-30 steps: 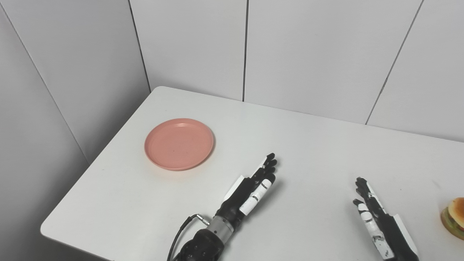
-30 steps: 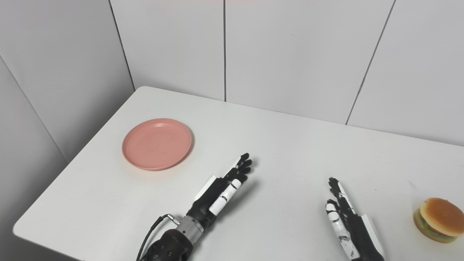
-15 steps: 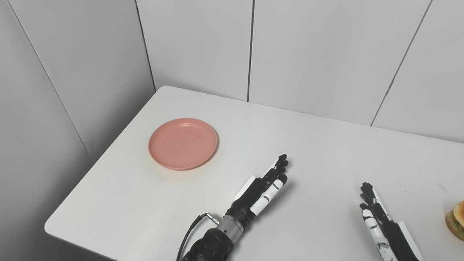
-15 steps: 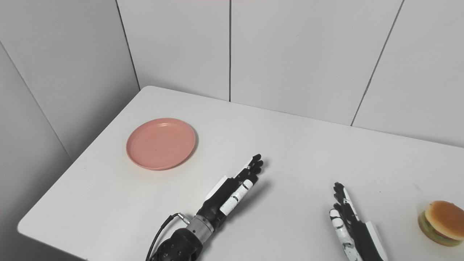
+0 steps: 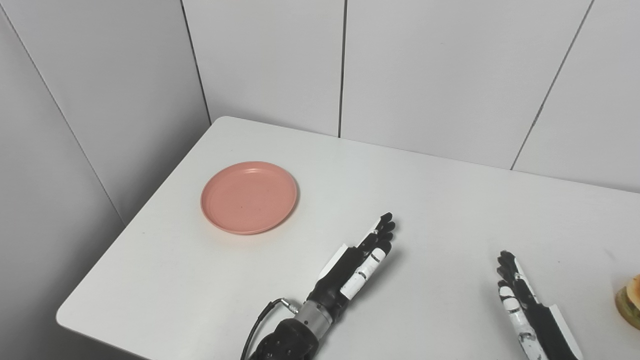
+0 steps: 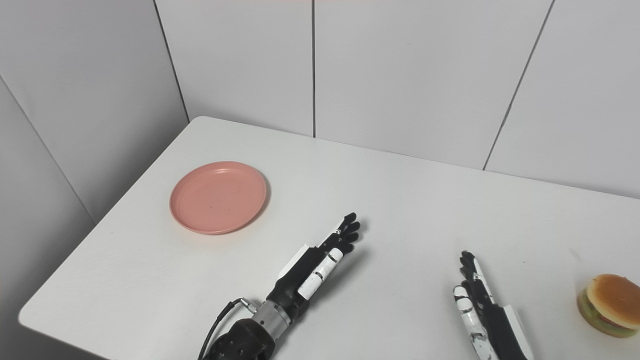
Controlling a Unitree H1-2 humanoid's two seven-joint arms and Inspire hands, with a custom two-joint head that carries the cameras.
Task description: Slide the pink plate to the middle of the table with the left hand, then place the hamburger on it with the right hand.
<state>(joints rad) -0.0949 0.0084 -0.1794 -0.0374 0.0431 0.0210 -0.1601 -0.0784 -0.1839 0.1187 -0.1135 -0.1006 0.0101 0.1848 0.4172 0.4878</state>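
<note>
The pink plate [image 5: 248, 197] lies flat and empty on the left part of the white table [image 5: 450, 210], near its left edge. The hamburger [image 6: 608, 305] sits at the table's right side, cut off by the frame edge in the left eye view [image 5: 631, 301]. My left hand [image 5: 358, 262] rests near the table's front middle, fingers straight and pointing up-right, open and empty, well right of and nearer than the plate. My right hand [image 6: 480, 310] is open and empty at the lower right, fingers stretched out, left of the hamburger and apart from it.
Grey wall panels close off the table's far side and left side. A black cable [image 5: 260, 325] loops off my left wrist at the front edge. The table's left front corner is rounded.
The whole picture has shifted a little, so the camera moved. The left hand has edged slightly forward and right; the right hand has drawn back a little. Plate and hamburger stay put.
</note>
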